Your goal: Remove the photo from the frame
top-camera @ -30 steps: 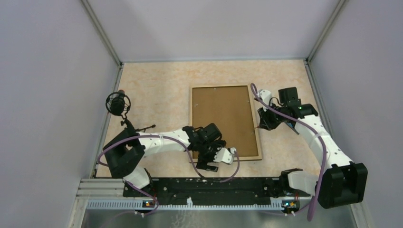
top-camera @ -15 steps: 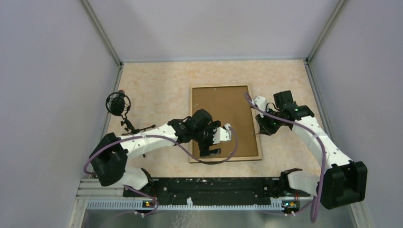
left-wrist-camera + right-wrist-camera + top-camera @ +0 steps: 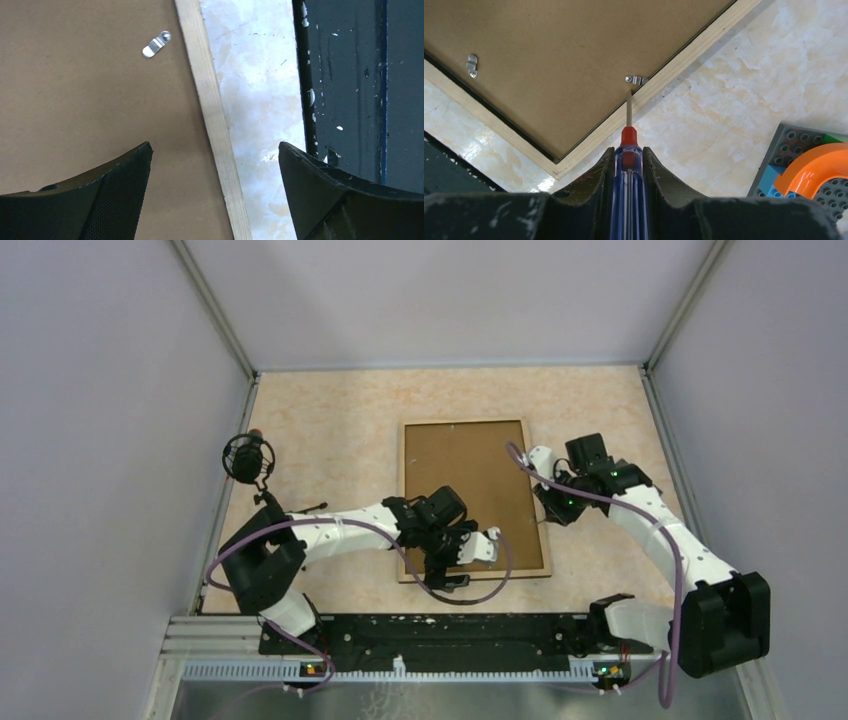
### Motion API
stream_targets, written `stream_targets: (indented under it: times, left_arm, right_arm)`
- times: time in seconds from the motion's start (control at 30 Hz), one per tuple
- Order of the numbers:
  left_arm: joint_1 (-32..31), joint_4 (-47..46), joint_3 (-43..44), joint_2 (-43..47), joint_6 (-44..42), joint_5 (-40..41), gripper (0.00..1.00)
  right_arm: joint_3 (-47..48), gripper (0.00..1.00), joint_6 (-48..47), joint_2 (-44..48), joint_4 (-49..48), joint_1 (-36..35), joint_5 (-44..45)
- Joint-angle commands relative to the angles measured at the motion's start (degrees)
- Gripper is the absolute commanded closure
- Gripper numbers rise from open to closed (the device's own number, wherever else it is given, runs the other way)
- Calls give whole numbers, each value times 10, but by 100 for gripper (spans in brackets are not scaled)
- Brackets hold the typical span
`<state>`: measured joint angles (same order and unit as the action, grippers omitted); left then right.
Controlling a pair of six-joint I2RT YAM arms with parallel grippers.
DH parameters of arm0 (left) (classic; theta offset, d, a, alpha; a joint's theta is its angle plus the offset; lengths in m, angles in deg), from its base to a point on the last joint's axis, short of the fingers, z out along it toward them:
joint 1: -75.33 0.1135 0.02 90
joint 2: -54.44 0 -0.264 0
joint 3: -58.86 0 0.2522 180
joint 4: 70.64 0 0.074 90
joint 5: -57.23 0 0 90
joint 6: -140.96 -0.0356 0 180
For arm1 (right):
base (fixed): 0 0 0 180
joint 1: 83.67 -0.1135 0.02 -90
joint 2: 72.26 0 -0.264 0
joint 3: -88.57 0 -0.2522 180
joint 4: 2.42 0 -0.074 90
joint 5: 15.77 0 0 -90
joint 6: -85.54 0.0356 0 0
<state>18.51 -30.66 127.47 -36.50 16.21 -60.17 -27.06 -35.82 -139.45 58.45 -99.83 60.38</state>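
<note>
1. Frame lies back-up in the middle of the counter. The brown board faces up with a pale wood rim round it, and the long sides run near to far.
2. Left claw is spread wide with nothing in it.
3. It sits over the frame's near edge. One finger is above the board, the other above bare counter beside the black rail.
4. Near-edge clip, small and metal, sits on the board just inside the rim, apart from both left fingers.
5. Right claw is clamped on a screwdriver with a blue see-through handle and red collar. The shaft points at the frame's right edge.
6. The shaft tip is right at the right-edge clip, up from the frame's near-right corner. Can't tell if it actually touches.
7. Toy bricks, a grey studded plate with an orange arch on it, sit on the counter to the right of the frame, apart from it.
</note>
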Motion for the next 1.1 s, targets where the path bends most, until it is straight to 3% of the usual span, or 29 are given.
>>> stream_targets:
  times: [0.0, 0.4, 1.07]
  left_arm:
    - [-26, 7, -4, -20, -28, 10, 2]
    - [-46, 23, -10, -51, -51, 14, 11]
    - [-47, 20, 3, -75, -44, 28, 11]
  right_arm:
    - [-6, 100, 19, -5, -48, -10, 23]
    - [-6, 100, 32, -21, -85, -16, 37]
    - [59, 100, 46, 17, -10, -15, 2]
